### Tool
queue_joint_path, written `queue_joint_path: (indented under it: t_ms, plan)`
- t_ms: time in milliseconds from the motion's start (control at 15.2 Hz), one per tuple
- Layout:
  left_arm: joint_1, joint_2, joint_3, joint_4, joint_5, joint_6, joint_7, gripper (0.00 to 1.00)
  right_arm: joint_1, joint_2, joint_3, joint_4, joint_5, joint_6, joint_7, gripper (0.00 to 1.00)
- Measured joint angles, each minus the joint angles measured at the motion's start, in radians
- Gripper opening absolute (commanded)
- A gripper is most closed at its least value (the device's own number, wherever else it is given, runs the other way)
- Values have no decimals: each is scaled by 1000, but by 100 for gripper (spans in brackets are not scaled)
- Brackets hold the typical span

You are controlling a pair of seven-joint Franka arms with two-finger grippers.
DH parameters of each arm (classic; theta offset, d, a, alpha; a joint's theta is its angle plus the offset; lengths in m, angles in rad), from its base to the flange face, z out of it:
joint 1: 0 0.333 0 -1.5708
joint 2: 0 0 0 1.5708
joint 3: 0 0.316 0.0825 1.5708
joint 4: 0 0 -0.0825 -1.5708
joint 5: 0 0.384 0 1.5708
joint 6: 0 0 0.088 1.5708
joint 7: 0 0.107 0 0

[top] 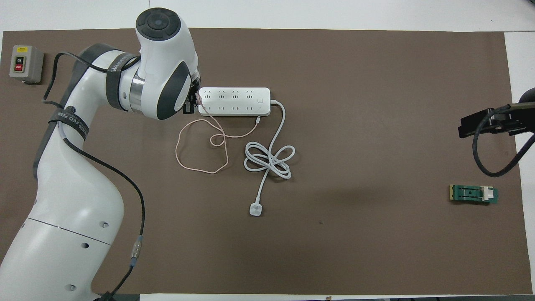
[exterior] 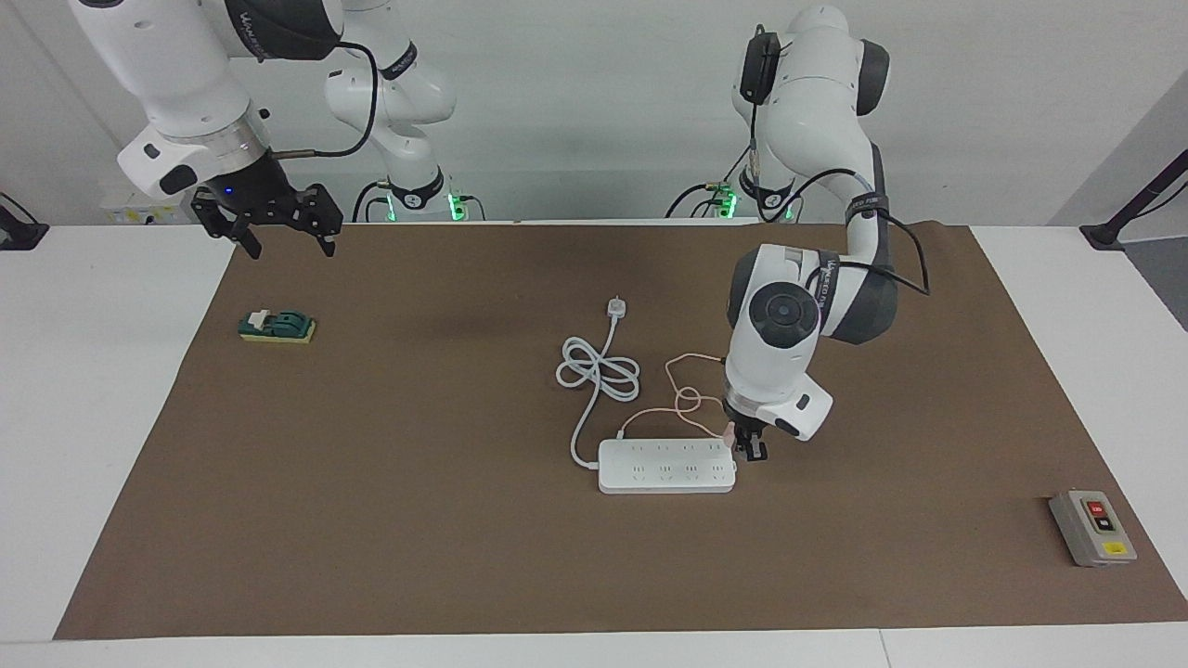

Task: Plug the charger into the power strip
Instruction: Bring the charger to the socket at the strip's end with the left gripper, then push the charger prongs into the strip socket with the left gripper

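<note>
The left gripper (exterior: 748,449) hangs low at the end of the power strip (exterior: 666,466) that lies toward the left arm's end of the worktop (exterior: 594,575), its jaws clamped on the pink charger (exterior: 730,430), which sits just above that end of the strip. The charger's thin cable (top: 200,142) loops on the worktop nearer to the robots than the strip. The right gripper (exterior: 278,227) waits, jaws apart, in the air well apart from the strip, over the worktop's edge at the right arm's end.

- Left hand (exterior: 748,447) points straight down from a bent arm reaching out low, wrist vertical, fingers closed on something small and pink.
- Right hand (exterior: 278,225) waits raised, fingers (exterior: 249,237) spread apart, pointing down.
</note>
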Motion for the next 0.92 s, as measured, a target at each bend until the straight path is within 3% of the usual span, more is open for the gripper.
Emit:
queue_joint_path:
  t_ms: [920]
  plan:
    - [-19,44,-2,20,0,11,0,0,0,0,0,0,0,0,0,100]
